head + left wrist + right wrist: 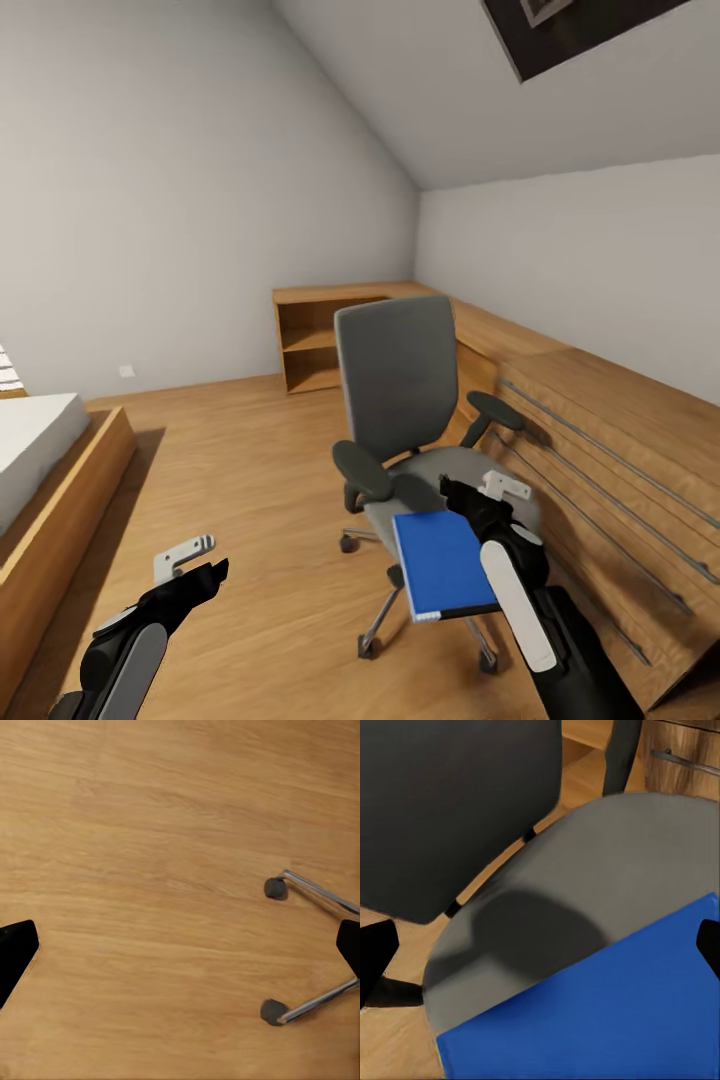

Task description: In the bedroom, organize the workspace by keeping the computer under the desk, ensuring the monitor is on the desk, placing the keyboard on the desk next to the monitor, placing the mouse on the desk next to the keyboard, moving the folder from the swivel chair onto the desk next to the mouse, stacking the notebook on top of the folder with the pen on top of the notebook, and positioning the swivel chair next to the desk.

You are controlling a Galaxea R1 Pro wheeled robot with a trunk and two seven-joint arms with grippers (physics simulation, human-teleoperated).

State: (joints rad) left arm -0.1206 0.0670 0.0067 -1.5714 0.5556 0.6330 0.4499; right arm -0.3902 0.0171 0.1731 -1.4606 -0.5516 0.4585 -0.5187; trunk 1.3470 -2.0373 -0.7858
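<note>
Blue folder (441, 563) overhangs the swivel chair (420, 440) seat's front edge, long axis front-to-back, right beside our right gripper (478, 497), fingers spread; left gripper (195, 562), also spread, hangs over floor.

You can't really see where the right gripper (478, 500) meets the blue folder (441, 563): the arm covers that edge from the head view, but the right wrist view shows the jaws open, not clamped on it. In the right wrist view the folder (607, 1012) runs off the frame. The swivel chair (400, 400) has its base partly hidden behind the folder. Your bed (35, 445) is cut off at the left edge, and the picture (570, 25) up top is clipped too.
</note>
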